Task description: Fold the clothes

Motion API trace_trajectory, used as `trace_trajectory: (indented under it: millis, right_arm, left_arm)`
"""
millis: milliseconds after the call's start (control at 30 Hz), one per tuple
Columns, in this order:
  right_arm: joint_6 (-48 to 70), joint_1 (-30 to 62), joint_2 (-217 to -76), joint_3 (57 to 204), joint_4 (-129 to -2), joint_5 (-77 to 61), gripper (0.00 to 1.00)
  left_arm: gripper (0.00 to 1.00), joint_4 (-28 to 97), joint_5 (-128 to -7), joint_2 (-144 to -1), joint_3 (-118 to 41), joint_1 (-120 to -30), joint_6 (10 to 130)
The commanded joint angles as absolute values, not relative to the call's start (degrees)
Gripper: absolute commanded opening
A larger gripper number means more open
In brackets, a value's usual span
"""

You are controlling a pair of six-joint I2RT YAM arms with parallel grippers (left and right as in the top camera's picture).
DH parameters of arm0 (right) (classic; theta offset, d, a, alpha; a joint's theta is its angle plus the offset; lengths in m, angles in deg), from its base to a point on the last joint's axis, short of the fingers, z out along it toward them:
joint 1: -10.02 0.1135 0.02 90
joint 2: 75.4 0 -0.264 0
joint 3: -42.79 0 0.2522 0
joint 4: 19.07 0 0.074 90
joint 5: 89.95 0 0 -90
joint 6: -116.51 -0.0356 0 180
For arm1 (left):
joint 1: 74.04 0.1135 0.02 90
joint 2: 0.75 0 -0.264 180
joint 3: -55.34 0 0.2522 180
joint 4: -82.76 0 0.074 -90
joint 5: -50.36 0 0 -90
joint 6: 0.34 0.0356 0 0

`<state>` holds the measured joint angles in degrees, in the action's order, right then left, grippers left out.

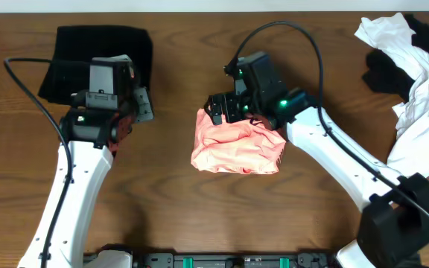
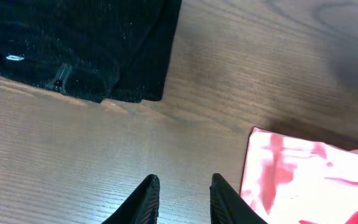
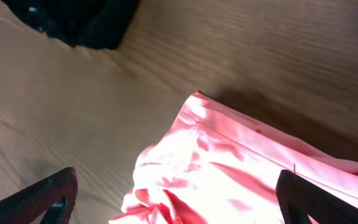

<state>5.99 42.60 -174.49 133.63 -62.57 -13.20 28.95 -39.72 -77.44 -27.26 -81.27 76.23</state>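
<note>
Since the soft salmon-pink cloth T-shirt (image 1: 237,147) lies bunched in the middle of the brown wooden counter (image 1: 162,216), the wide, empty right fingers (image 3: 39,198) over it should pinch one edge firmly, while the narrow, empty left fingers (image 2: 143,202) hang near the folded black cloth (image 1: 69,52).

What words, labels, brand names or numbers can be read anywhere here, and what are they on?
No text can be read.
The pink T-shirt, the black folded cloth, the white cloth, the left arm and the right arm show no legible print.
A small pale mark on the black cloth is too blurred to read.
</note>
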Motion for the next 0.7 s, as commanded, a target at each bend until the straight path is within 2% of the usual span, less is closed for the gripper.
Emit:
trace_trajectory:
  millis: [0,433,667]
  right_arm:
    - [6.82,43.84,-178.33,133.26,-62.81,-13.03,0.99]
    - [3.83,48.87,-186.73,133.26,-62.76,-16.59,0.99]
    - [4.35,46.01,-186.49,136.38,-62.57,-17.14,0.99]
  left_arm:
    - [0.28,28.93,-40.31,-78.03,-28.24,-81.07,77.12]
    - [0.29,28.99,-40.24,-78.03,-28.24,-81.07,77.17]
    - [0.28,28.95,-40.27,-78.03,-28.24,-81.07,77.17]
